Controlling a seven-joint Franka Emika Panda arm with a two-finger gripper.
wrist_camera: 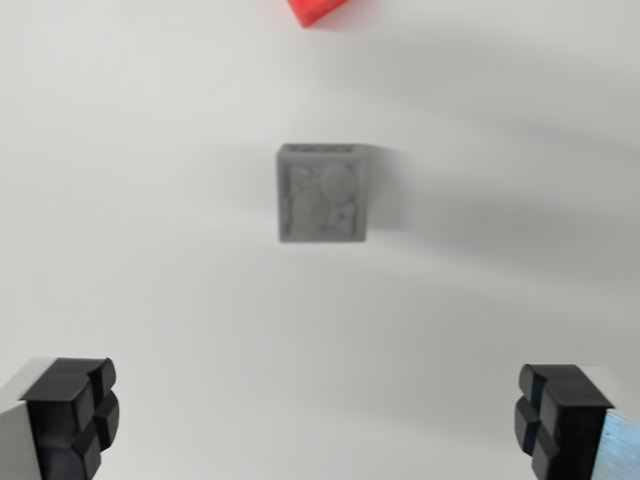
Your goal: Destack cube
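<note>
Cube: grey cube sits alone on the bench, a little above the middle of the wrist view; its top face shows raised round shapes, blurred.
Cube edges: roughly square to the view, sides running up-down and across; a soft smear trails off its side toward the wrist view's right.
Red thing: red object at the top edge, cut off by the frame, only a corner showing; well apart from the grey cube, nothing stacked on either as far as can be seen.
Bench: plain white bench, faint shadows across the upper part toward the wrist view's right.
Tool: tool spread wide, one black finger pad in the lower corner at the wrist view's left, the other in the lower corner at the wrist view's right; nothing between them.
Tool vs cube: cube lies above the open gap in the view, touching neither pad.
Sharpness: whole view slightly blurred.
</note>
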